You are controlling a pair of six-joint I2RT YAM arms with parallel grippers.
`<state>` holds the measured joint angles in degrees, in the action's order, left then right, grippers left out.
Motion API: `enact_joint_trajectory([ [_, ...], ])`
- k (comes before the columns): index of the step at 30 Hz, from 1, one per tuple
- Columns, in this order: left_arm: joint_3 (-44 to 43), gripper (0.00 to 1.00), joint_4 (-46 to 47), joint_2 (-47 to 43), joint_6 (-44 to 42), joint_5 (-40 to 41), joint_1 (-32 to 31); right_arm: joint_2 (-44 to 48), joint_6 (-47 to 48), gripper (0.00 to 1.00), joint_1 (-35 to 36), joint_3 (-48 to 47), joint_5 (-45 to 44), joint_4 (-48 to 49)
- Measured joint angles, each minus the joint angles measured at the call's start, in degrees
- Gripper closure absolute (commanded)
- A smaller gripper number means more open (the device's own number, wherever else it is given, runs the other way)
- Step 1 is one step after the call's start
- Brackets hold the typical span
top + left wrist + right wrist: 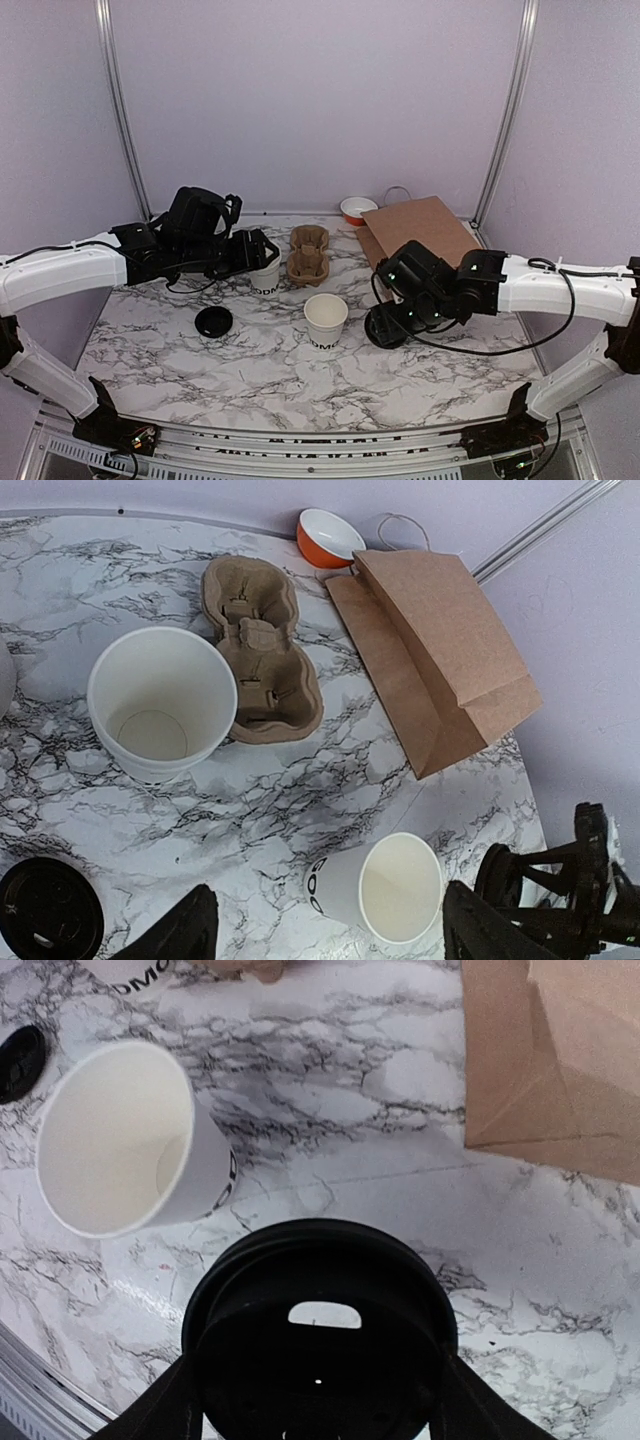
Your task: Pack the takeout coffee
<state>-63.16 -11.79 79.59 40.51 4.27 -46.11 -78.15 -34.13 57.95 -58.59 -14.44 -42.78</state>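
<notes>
Two white paper takeout coffee cups stand open without lids: one mid-table (325, 320) (385, 888) (125, 1140), one further back (266, 275) (160, 705). A round black lid (385, 328) (320, 1330) sits low over the table to the right of the front cup, with my right gripper (392, 318) (315, 1400) shut on its two sides. A second black lid (213, 322) (48, 910) lies flat on the left. My left gripper (262, 250) (335, 935) hangs open above the back cup and holds nothing.
A brown pulp cup tray (308, 252) (260, 650) lies beside the back cup. A flat brown paper bag (420, 230) (440, 650) (560, 1060) lies at the back right, with an orange bowl (358, 209) (328, 535) behind it. Walls enclose the marble table (250, 380).
</notes>
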Motion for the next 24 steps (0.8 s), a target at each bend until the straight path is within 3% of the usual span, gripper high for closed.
enact_joint_trajectory([
  [11,1.14,0.23,0.81,2.99,0.9,-3.91,0.26,-10.4,10.73,0.31,-2.43,-19.69,0.42,-1.29],
  [24,6.12,0.22,1.25,0.13,0.9,-4.46,0.96,-23.17,16.76,0.31,-2.43,-32.39,4.96,-3.56],
])
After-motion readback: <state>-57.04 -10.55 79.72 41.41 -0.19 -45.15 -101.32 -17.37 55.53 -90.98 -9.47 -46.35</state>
